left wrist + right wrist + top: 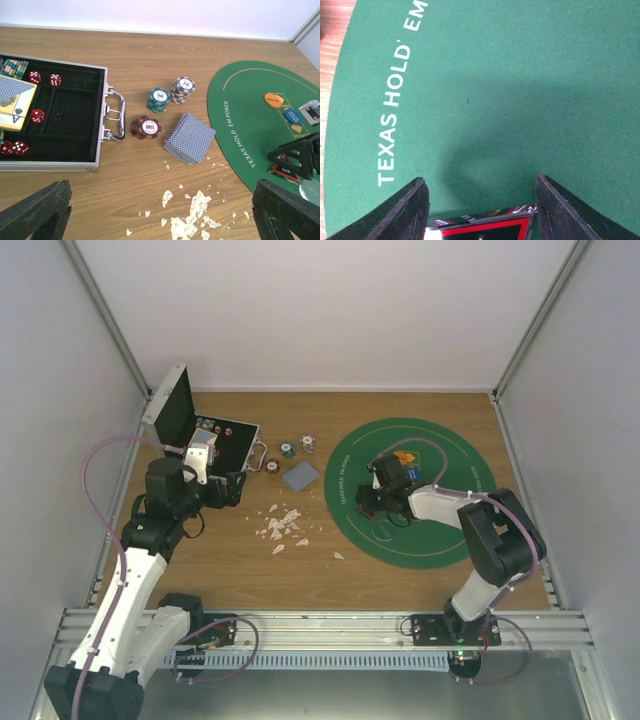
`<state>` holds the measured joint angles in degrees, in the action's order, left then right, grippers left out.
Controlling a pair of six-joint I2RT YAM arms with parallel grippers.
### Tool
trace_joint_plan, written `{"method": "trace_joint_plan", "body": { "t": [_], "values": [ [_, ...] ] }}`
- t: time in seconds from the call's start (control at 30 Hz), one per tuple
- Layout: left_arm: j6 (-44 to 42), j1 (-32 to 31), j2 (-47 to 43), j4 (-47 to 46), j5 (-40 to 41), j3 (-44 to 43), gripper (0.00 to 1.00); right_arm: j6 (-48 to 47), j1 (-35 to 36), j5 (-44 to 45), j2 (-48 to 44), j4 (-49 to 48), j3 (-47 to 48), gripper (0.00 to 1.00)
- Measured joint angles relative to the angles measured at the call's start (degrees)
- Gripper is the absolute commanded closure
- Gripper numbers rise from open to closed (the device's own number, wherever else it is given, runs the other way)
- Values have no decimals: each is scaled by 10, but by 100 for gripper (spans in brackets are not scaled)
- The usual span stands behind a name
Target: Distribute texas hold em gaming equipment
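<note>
Three stacks of stripe-edged poker chips [146, 127], [159, 100], [183, 89] and a deck of blue-backed playing cards [189, 138] sit on the wood between the case and the green mat [245, 115]. An orange button [274, 99] and a blue button [293, 116] lie on the mat. My right gripper [482, 200] is low over the mat, its fingers against both ends of the red-black triangular token [480, 231]. My left gripper [160, 210] hangs open by the case's near right corner, holding nothing.
An open metal case [102, 120] at the left holds red dice [37, 115], a boxed deck [15, 100] and more chips. White walls close in the table on three sides. The right arm [490, 540] reaches across the mat's near half.
</note>
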<state>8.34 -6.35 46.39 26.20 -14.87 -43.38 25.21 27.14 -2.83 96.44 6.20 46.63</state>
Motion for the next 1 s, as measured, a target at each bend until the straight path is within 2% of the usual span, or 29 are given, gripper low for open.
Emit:
{"method": "trace_joint_plan", "body": {
  "t": [0.4, 0.5, 0.63, 0.7, 0.8, 0.9, 1.0],
  "values": [
    [0, 0, 0, 0, 4, 0, 1, 21, 30, -12, -28, 42, -5, 33],
    [0, 0, 0, 0, 4, 0, 1, 25, 31, 21, -51, 69, 1, 22],
    [0, 0, 0, 0, 5, 0, 1, 33, 31, 80, -146, 92, 2, 7],
    [0, 0, 0, 0, 6, 0, 1, 26, 29, 115, -217, 92, 9, 6],
    [0, 0, 0, 0, 7, 0, 1, 22, 7, 124, -251, 90, 19, 6],
    [0, 0, 0, 0, 8, 0, 1, 15, -35, 121, -238, 90, 28, 7],
    [0, 0, 0, 0, 9, 0, 1, -2, -31, 113, -203, 100, 28, 5]
  ]
}}
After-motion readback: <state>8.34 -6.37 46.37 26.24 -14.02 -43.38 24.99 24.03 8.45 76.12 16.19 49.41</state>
